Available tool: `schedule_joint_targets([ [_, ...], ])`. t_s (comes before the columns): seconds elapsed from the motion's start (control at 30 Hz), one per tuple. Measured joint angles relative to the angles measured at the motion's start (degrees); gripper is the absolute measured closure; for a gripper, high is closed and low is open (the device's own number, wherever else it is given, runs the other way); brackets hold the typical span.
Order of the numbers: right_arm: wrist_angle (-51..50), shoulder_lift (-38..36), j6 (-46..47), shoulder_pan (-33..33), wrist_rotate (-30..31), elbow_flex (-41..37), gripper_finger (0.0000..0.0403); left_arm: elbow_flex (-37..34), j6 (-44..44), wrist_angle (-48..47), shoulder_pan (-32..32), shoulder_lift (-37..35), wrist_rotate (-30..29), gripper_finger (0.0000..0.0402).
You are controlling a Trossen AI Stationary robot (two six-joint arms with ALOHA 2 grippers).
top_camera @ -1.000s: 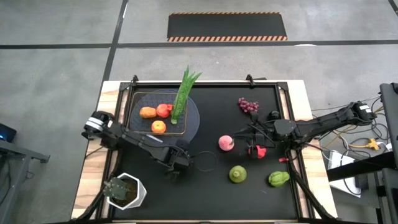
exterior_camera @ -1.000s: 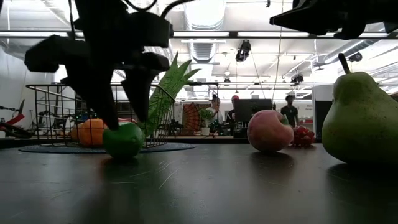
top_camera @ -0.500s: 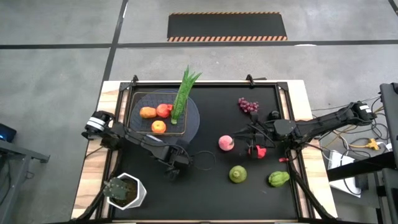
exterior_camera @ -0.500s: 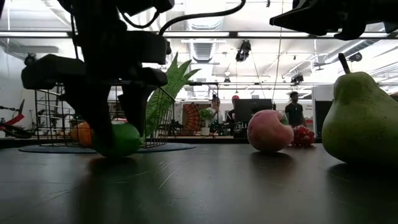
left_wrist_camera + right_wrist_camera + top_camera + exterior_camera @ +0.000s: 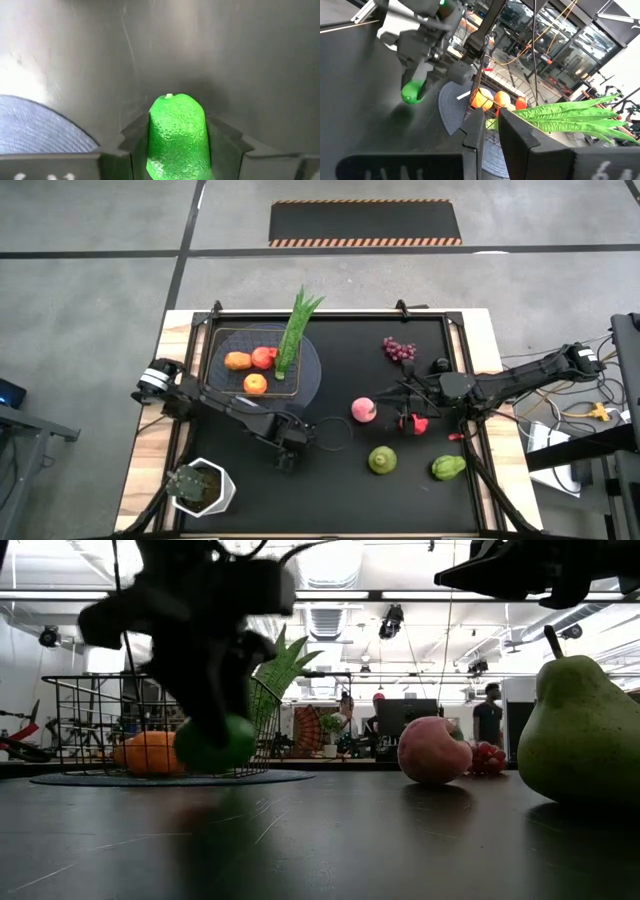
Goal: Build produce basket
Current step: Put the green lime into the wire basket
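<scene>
My left gripper (image 5: 285,455) (image 5: 176,150) is shut on a small round green fruit (image 5: 176,130) (image 5: 215,745), just in front of the basket's near right corner. The wire basket (image 5: 213,365) stands on a grey disc (image 5: 312,375) at the far left. It holds an orange fruit (image 5: 237,361), a red one (image 5: 262,358), another orange one (image 5: 255,383) and a green leafy stalk (image 5: 293,335) that leans out over its rim. My right gripper (image 5: 491,131) waits shut above the table's right side, beside a small red piece (image 5: 417,423). My left gripper pinches the green fruit by its two opposite sides (image 5: 154,142) between its two fingers. The fingers slant down on it from above. In the low view the fruit hangs a little clear of the table top.
On the black mat lie purple grapes (image 5: 399,349), a pink peach (image 5: 363,410), a green pear (image 5: 382,460) and a bumpy green piece (image 5: 448,468). A potted plant in a white pot (image 5: 198,488) stands at the near left corner. A person (image 5: 490,715) stands in the room behind.
My left gripper has shut on the green fruit, which lay on the table between its spread fingers a second ago. It has rolled a little and raised the fruit just clear of the table.
</scene>
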Motion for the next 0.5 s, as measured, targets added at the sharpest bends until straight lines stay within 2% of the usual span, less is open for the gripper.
schedule_joint_targets([
  [0.23, 0.02, 0.00, 0.11, 0.00, 0.00, -0.02, 0.0355, 5.83, 0.67, -0.50, 0.49, -4.31, -2.05, 0.0260],
  [0.5, 0.03, 0.00, 0.45, 0.00, 0.00, -0.04, 0.0355, 6.99, 0.57, -2.96, 2.31, -17.60, -14.83, 0.0260],
])
